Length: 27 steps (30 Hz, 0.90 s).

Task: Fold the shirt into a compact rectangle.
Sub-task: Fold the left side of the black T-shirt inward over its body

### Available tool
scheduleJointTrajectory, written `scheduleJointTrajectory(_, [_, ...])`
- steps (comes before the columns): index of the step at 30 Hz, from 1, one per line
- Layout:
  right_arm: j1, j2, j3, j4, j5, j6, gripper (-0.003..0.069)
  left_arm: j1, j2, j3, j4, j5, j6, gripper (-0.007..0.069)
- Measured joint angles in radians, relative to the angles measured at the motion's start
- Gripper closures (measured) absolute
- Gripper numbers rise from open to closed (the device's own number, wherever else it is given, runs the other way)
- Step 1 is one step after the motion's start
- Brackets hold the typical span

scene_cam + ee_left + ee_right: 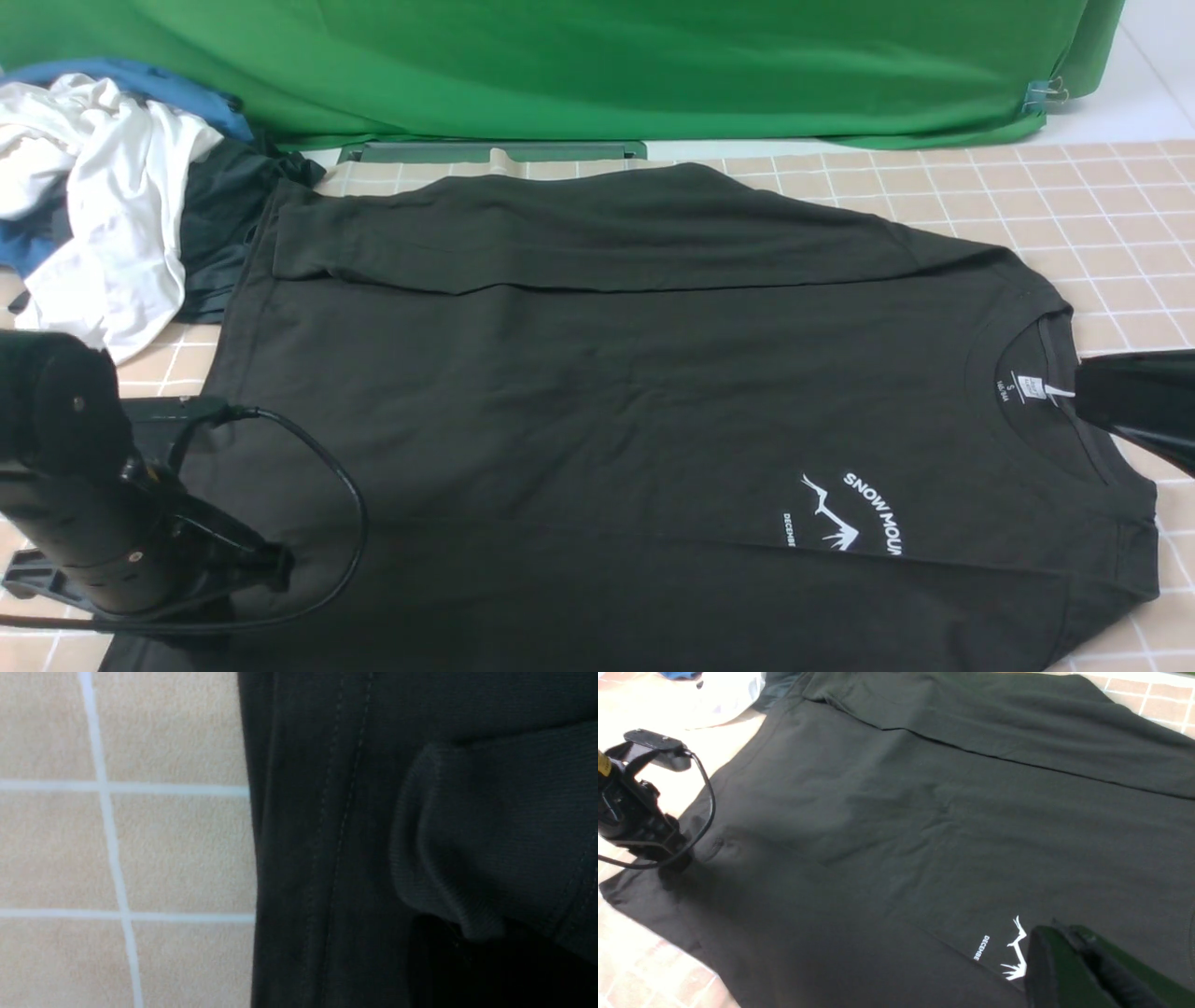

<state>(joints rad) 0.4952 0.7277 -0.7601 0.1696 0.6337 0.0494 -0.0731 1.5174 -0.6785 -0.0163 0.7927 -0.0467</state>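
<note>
The black shirt (pixel 597 392) lies spread flat on the tiled cover, with its neck and white label (pixel 1029 385) to the right. The far sleeve is folded across its upper edge. A white mountain print (pixel 1014 952) sits on the chest. My left gripper (pixel 275 565) is down on the shirt near its hem (pixel 327 858). It looks shut on the ribbed sleeve cuff (pixel 467 835), which bunches up at its dark fingertips. My right gripper (pixel 1075 392) hovers at the collar, shut and holding nothing. In the right wrist view its tip (pixel 1057 928) is beside the print.
A heap of white, blue and dark garments (pixel 103 215) lies at the back left, touching the shirt's corner. A green backdrop cloth (pixel 597 65) hangs behind the table, with a green frame (pixel 485 151) at its foot. Bare tiled cover (pixel 1120 205) shows at the right.
</note>
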Motion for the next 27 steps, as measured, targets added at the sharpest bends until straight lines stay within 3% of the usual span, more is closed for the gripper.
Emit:
scheduleJointTrajectory(12, [0.0, 0.0, 0.0, 0.0, -0.016, 0.0, 0.0617, 0.0, -0.259, -0.13, -0.005, 0.065, 0.001, 0.0544])
scheduleJointTrajectory(27, [0.0, 0.0, 0.0, 0.0, -0.059, 0.0, 0.0606, 0.0, -0.069, -0.395, 0.063, -0.096, 0.001, 0.0545])
